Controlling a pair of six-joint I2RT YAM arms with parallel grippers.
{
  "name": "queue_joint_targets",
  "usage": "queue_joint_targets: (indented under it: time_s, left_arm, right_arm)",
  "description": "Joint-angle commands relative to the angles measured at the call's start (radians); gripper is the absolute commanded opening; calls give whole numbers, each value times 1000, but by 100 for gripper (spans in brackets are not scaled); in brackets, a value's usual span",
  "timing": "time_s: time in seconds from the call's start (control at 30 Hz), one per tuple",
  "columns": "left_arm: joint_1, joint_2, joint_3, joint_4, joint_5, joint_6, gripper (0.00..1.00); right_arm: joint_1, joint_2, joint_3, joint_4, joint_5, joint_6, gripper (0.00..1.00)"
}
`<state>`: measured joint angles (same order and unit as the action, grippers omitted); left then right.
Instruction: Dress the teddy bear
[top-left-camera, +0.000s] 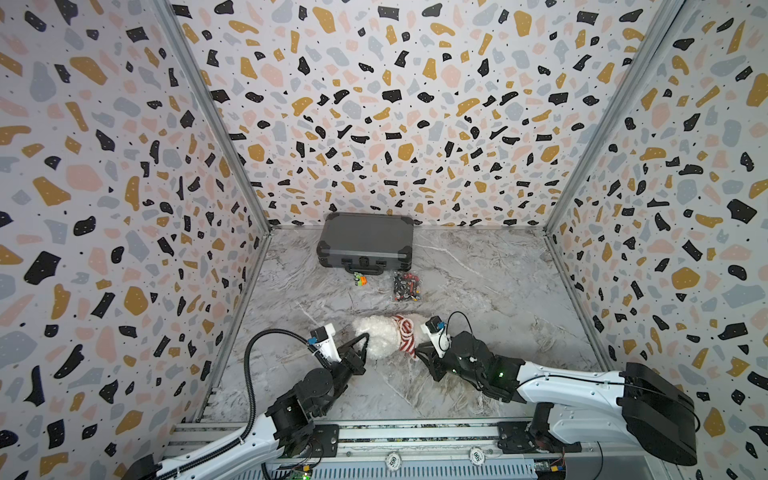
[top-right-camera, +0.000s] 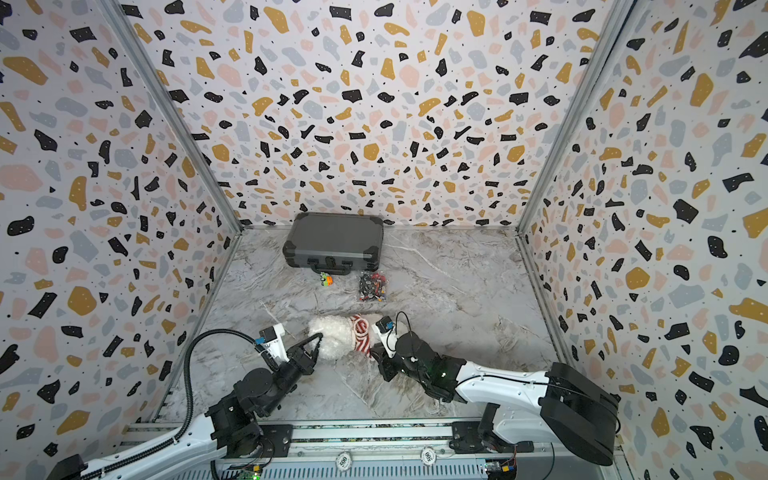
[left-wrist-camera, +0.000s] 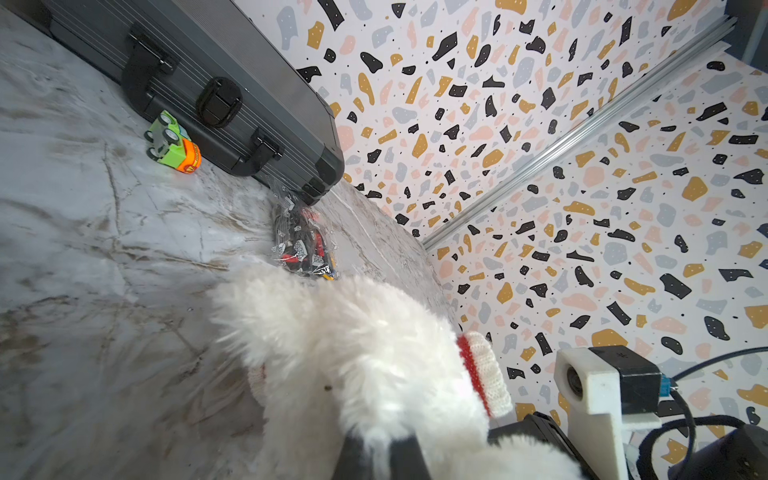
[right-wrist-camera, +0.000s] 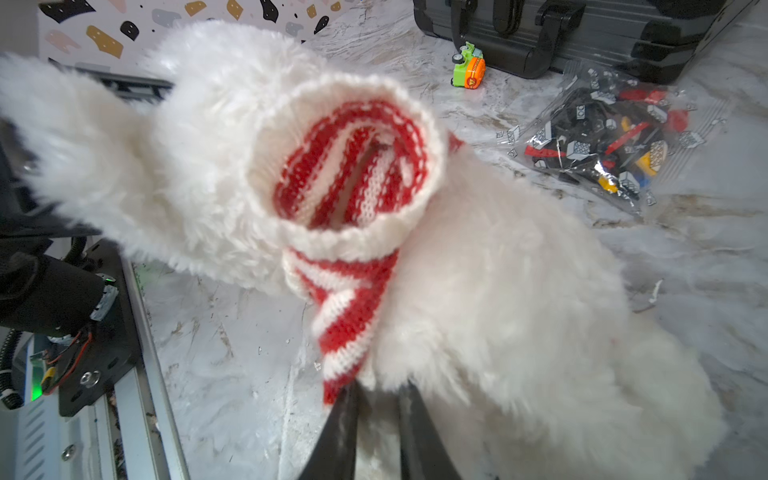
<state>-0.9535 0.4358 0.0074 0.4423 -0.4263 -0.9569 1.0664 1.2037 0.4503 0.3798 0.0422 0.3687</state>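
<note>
The teddy bear (top-left-camera: 374, 332) lay between both pincers, the left gripper (left-wrist-camera: 380, 444) clamped on its fur. The right gripper (right-wrist-camera: 376, 395), jaws narrow, was apparently closing on the striped sweater (right-wrist-camera: 345, 166) (bunched just ahead of it). Most of the dressing seemed left to do.

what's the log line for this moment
teddy bear: striped sweater partly on, bunched | left gripper: shut on bear fur | right gripper: closing on sweater hem
</note>
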Motion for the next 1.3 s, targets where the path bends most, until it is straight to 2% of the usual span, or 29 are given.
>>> queue_joint_targets:
  time_s: [0.0,0.23,0.43,0.7,0.97,1.27]
  left_arm:
    - [4,-12,-73,81,5,-2,0]
    - [2,-39,-73,58,-1,-2,0]
    - [3,-86,-69,3,-19,0,0]
    - [3,-122,-79,-56,-44,19,0]
    - [4,-144,-118,-54,-48,46,0]
    - [3,-188,-140,-59,-23,134,0]
  right_arm:
    - [4,7,43,8,21,-18,16]
    - [5,-19,46,-38,69,-30,5]
    - [4,-80,25,-116,161,-19,1]
    - [-28,-149,-17,-177,231,55,0]
    - [-121,-196,-76,-166,166,110,0]
    - [-141,-231,-110,-204,178,149,0]
